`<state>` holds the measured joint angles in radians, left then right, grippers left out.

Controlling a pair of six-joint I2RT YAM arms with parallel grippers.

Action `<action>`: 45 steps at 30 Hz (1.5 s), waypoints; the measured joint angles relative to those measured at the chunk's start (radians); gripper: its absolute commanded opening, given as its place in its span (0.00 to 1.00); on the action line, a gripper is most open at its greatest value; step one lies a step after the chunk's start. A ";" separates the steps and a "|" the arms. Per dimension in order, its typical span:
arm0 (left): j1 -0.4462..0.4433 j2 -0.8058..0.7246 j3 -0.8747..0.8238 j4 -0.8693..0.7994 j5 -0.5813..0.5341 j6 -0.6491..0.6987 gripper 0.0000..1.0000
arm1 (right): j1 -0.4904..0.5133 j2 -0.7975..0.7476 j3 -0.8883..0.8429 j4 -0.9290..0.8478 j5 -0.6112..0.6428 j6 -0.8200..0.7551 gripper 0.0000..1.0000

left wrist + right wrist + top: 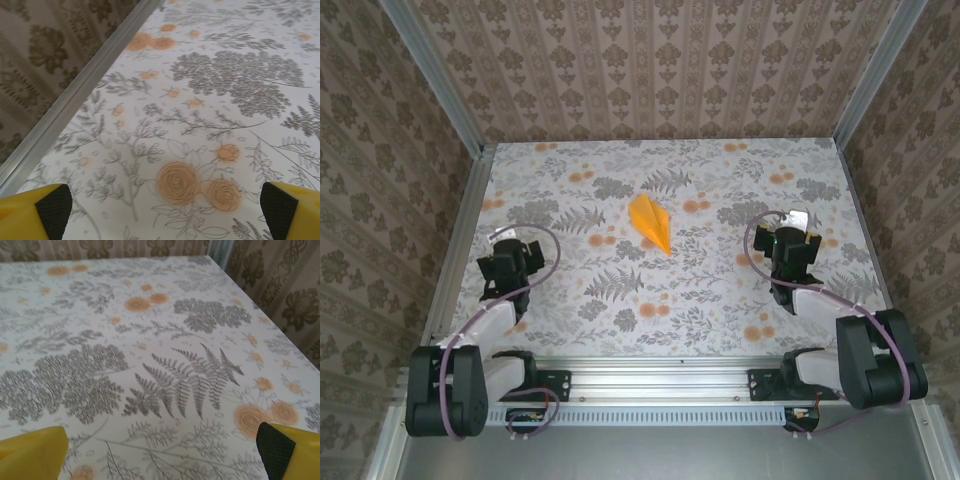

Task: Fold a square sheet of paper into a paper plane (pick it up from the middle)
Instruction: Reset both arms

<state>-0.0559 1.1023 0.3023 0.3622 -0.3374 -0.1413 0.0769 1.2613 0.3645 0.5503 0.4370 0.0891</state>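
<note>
Counting one plane (650,225) near the middle of the table (720,300), I see my left gripper (508,245) and right gripper (792,228) flanking it, well apart, both with fingers spread, empty.

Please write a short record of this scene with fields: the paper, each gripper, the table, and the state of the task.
paper plane: orange, folded to a dart, lying near the table middle, tip toward the near edge
left gripper: open, holding nothing, left of the plane, apart from it
right gripper: open, holding nothing, right of the plane, apart from it
table: flower and fern print
task state: plane looks finished
</note>
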 measured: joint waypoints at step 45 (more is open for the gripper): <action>0.029 0.408 0.093 0.449 0.259 0.159 1.00 | -0.035 0.284 -0.006 0.411 -0.236 -0.034 1.00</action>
<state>-0.0273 1.5105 0.3954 0.8112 -0.0784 0.0181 0.0414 1.5452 0.3584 0.9611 0.2008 0.0551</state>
